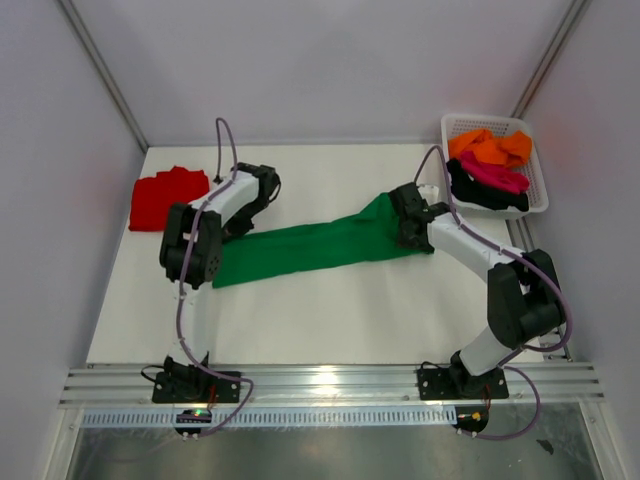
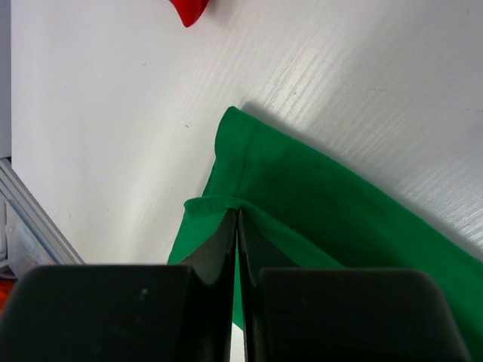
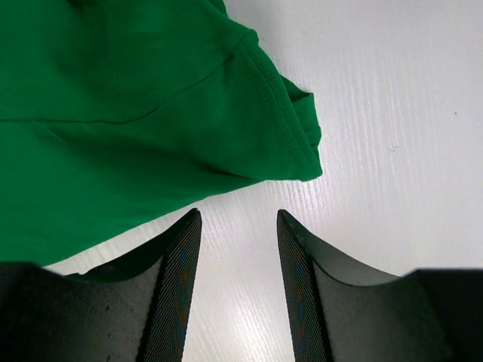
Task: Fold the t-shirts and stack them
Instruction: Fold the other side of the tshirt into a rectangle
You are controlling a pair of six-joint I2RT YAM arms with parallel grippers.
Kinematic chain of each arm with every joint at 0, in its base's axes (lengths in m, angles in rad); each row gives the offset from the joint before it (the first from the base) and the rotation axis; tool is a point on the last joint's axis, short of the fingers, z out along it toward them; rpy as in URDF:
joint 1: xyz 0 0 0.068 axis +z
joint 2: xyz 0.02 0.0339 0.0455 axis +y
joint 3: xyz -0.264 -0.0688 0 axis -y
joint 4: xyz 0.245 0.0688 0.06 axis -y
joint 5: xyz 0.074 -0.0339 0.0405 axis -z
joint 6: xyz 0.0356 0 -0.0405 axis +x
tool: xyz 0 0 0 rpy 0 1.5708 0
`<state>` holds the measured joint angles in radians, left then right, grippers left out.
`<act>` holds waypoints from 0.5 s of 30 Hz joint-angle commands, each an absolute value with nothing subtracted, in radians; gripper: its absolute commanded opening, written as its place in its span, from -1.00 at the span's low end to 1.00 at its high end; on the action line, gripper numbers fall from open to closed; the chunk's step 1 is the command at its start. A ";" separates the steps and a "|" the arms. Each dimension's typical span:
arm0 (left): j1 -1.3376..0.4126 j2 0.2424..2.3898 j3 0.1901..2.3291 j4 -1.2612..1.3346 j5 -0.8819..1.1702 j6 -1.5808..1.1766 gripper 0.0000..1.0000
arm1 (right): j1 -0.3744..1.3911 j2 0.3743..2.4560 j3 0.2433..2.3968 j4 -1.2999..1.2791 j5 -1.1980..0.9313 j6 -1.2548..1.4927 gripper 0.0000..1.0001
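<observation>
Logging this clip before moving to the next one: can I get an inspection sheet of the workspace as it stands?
Surface: white table, no spills seen.
Job's things: green t-shirt stretched out across the centre. Red t-shirt roughly folded at far left. Orange shirt, magenta shirt and black shirt bunched in the white basket at far right.
Clutter: nothing seen.
Grippers: left gripper shut on the green t-shirt's hem. Right gripper open, nothing between its jaws, at the shirt's other end.
Cables: purple cables looped along both arms.
Surroundings: white walls; aluminium rail at the near edge.
</observation>
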<state>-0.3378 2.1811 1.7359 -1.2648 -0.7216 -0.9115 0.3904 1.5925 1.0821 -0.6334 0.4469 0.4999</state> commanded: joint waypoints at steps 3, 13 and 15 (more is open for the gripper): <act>-0.322 2.206 1.759 -1.233 -0.762 -0.900 -0.96 | 0.390 1.540 1.072 -0.612 0.477 0.503 -0.02; -0.296 2.261 1.776 -1.284 -0.805 -0.971 0.29 | 0.388 1.479 0.999 -0.586 0.465 0.508 -0.01; -0.296 2.260 1.778 -1.299 -0.814 -0.985 0.57 | 0.388 1.462 0.983 -0.575 0.459 0.509 0.00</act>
